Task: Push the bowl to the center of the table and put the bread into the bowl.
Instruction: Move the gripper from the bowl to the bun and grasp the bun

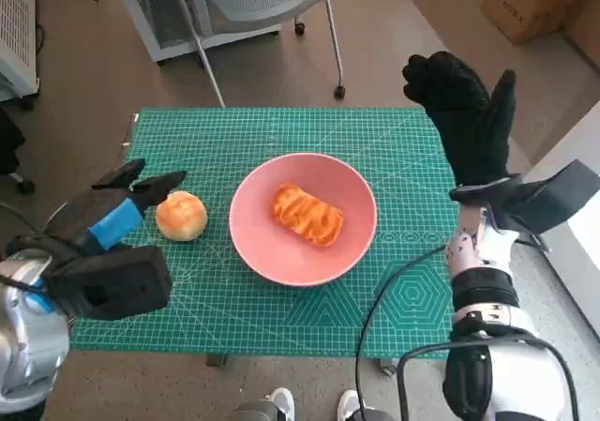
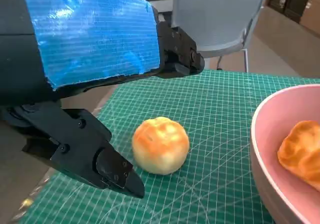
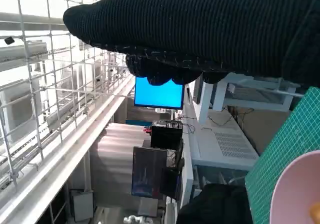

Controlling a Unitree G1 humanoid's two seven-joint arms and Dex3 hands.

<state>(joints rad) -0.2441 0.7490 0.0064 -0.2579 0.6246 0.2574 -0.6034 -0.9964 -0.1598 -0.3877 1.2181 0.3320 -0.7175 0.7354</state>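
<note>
My left hand's fingers [image 2: 115, 171] are spread and hold nothing, just beside a round bun [image 1: 181, 216] on the table [image 1: 394, 158]. My right hand [image 1: 464, 116] is raised, its fingers apart and empty. The pink bowl [image 1: 253, 243] sits near the table's middle, with the bread [image 1: 307, 215] inside it.

The left wrist view cuts off the pink bowl [image 2: 280, 149] and its bread [image 2: 300, 154] at the edge. The right wrist view shows only part of the bowl and a bit of its bread.
</note>
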